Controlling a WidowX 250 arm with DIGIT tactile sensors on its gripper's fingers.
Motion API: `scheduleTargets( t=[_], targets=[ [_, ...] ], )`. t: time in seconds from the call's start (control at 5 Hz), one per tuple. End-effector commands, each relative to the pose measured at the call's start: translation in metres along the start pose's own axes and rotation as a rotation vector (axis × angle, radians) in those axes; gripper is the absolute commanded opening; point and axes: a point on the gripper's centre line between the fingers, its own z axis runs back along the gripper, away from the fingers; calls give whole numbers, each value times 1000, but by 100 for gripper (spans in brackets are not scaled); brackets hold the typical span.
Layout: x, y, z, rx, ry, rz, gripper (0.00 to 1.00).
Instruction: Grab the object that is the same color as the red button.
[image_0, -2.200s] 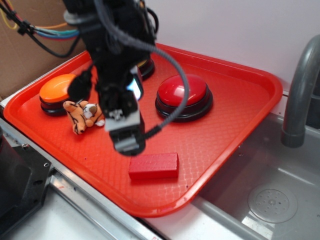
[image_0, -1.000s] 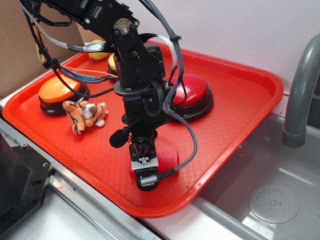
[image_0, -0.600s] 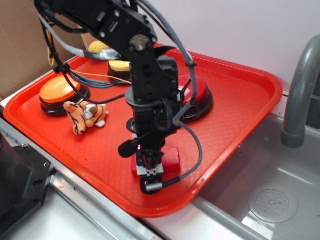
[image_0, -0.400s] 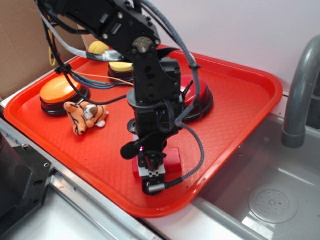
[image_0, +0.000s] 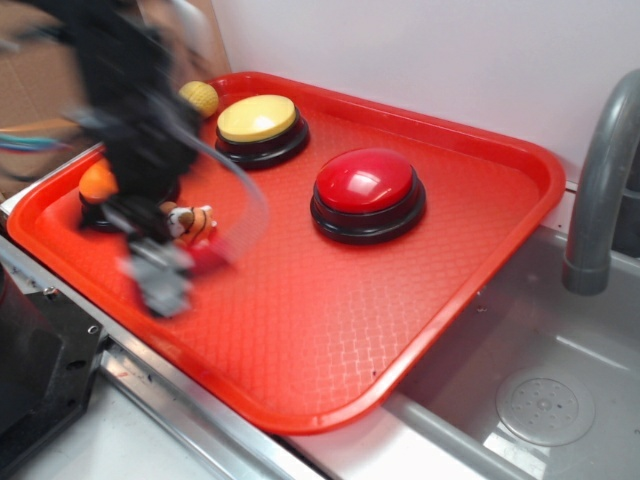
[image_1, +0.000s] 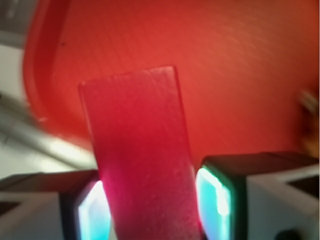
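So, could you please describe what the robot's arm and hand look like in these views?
In the exterior view the arm is black and motion-blurred, with a thin cable looping off it and coloured wires at the left edge. In the wrist view the hand has black blocky fingers with pads glowing cyan-green.

Block (image_1: 142, 160) between pincer (image_1: 150, 210) pads, above tray (image_0: 470, 190).

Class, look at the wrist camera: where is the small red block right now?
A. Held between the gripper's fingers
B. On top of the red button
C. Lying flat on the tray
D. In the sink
A: the wrist view shows the red block clamped between the two fingers, lifted above the tray.
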Motion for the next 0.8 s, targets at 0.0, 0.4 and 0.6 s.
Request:
scheduleTargets(
  t=[0.0, 0.4, 0.6],
  targets=[
    [-29, -1, 103, 111, -143, 134, 0],
    [-3, -23, 199, 174, -122, 163, 0],
    [-2, -25, 203, 185, -122, 162, 0]
  ],
)
